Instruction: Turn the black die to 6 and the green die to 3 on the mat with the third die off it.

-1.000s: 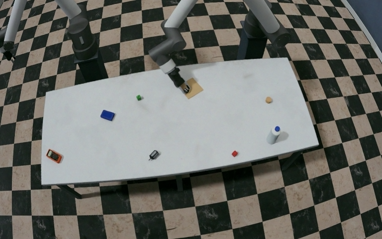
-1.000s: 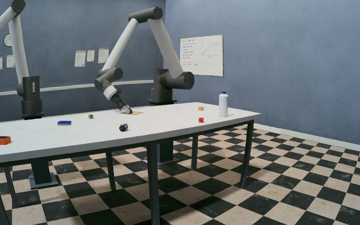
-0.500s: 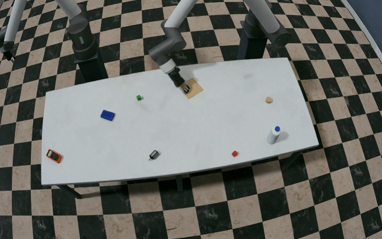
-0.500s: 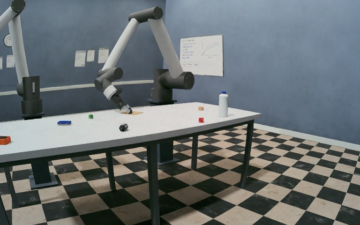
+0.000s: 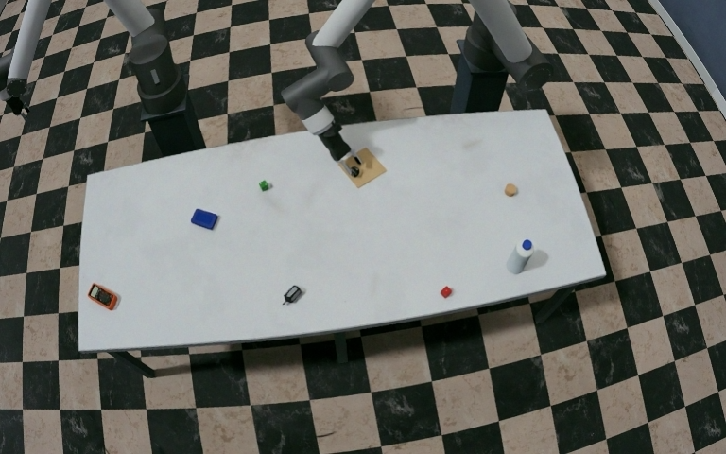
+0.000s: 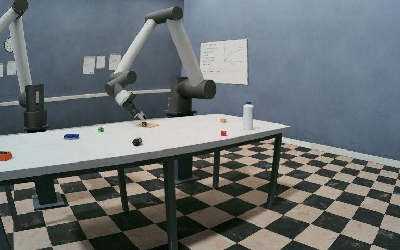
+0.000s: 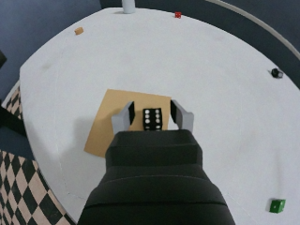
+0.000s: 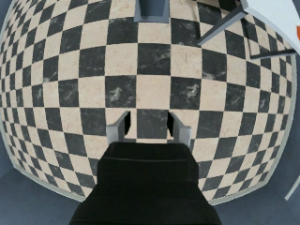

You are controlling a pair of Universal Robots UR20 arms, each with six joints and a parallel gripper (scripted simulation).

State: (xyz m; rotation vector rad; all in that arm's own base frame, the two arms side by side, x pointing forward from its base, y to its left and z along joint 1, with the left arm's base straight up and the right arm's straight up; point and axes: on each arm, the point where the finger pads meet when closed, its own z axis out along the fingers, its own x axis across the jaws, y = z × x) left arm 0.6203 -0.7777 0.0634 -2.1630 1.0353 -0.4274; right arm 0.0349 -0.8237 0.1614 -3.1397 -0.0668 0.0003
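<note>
The black die (image 5: 354, 171) (image 6: 144, 124) (image 7: 153, 119) lies flat on the tan mat (image 5: 371, 166) (image 6: 151, 125) (image 7: 100, 127), near one edge, with six pips on top. My left gripper (image 5: 353, 164) (image 6: 141, 116) (image 7: 152, 108) is open just above it, fingers apart on either side and not touching it. The green die (image 5: 264, 185) (image 6: 100, 129) (image 7: 277, 205) is on the table off the mat; its top pips are too small to read surely. The red die (image 5: 445, 291) (image 6: 223, 133) (image 7: 177, 15) is off the mat near the table's front edge. My right gripper (image 5: 25, 112) (image 8: 149, 118) is open and empty, out beyond the table.
A blue box (image 5: 204, 218) (image 6: 71, 136) lies beyond the green die. An orange meter (image 5: 102, 296), a dark hexagonal object (image 5: 292, 294) (image 6: 137, 141), a wooden piece (image 5: 510, 189) (image 6: 223, 120) and a tall white bottle (image 5: 518, 259) (image 6: 248, 117) also stand or lie on the table.
</note>
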